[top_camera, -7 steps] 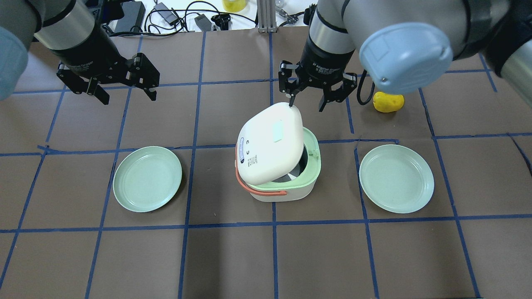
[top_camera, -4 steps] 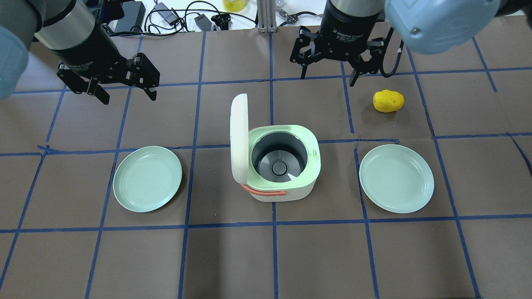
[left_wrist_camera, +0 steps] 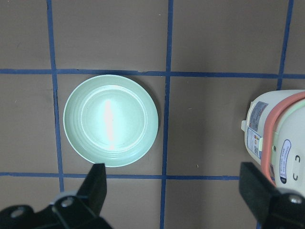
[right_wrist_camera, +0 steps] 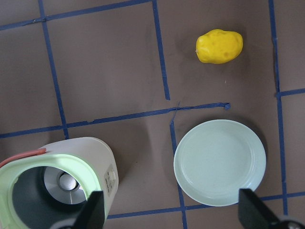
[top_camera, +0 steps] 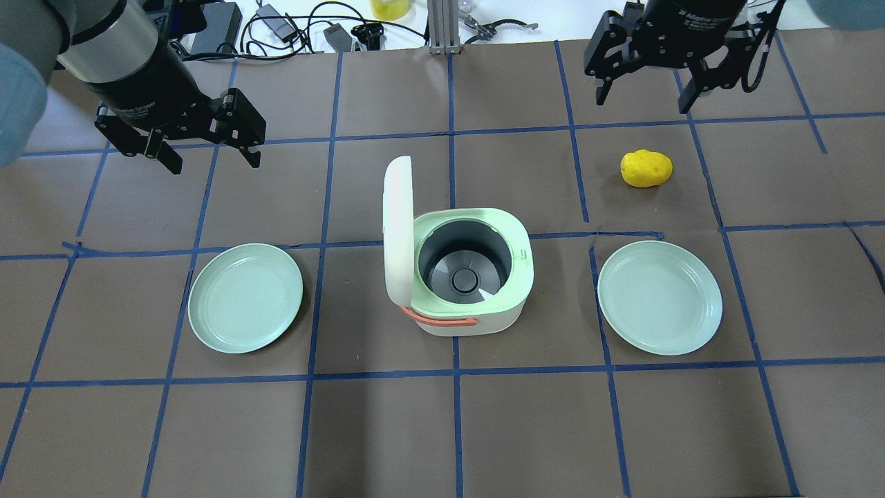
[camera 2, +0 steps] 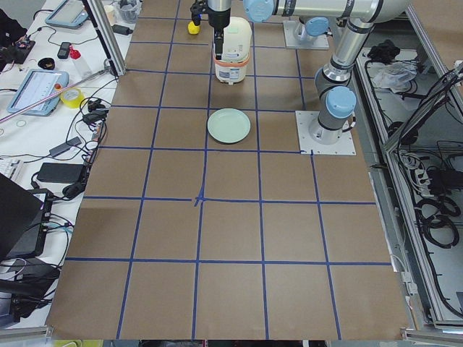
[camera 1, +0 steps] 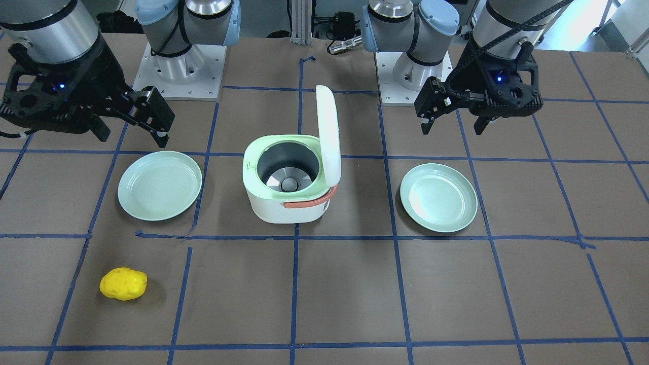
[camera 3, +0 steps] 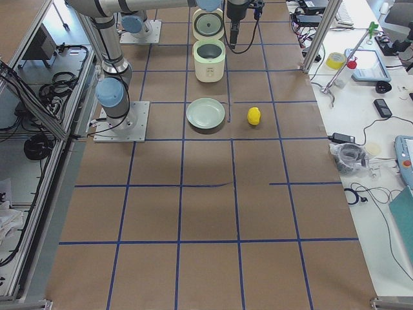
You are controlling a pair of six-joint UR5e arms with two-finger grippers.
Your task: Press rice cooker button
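Right end effector (top_camera: 643, 104) hangs spread wide and empty, high over the far side, well apart from the rice cooker (top_camera: 477, 318). Cooker sits mid-worktop (top_camera: 387, 429), lid (top_camera: 397, 228) standing upright, pot exposed; press judged done. Recommended: hold both arms clear of the raised lid and make no further contact. Plates (top_camera: 245, 297) (top_camera: 660, 297) flank it. Left end effector (top_camera: 216, 164) is likewise wide and empty

Rice cooker (top_camera: 498, 321): white body, mint-green rim, grey inside, coral handle (top_camera: 442, 320), cream lid (top_camera: 395, 228). Left plate (top_camera: 245, 297) and right plate (top_camera: 659, 297), both pale mint. Bright yellow lump (top_camera: 646, 169). Brown tabletop (top_camera: 387, 429), blue tape grid.
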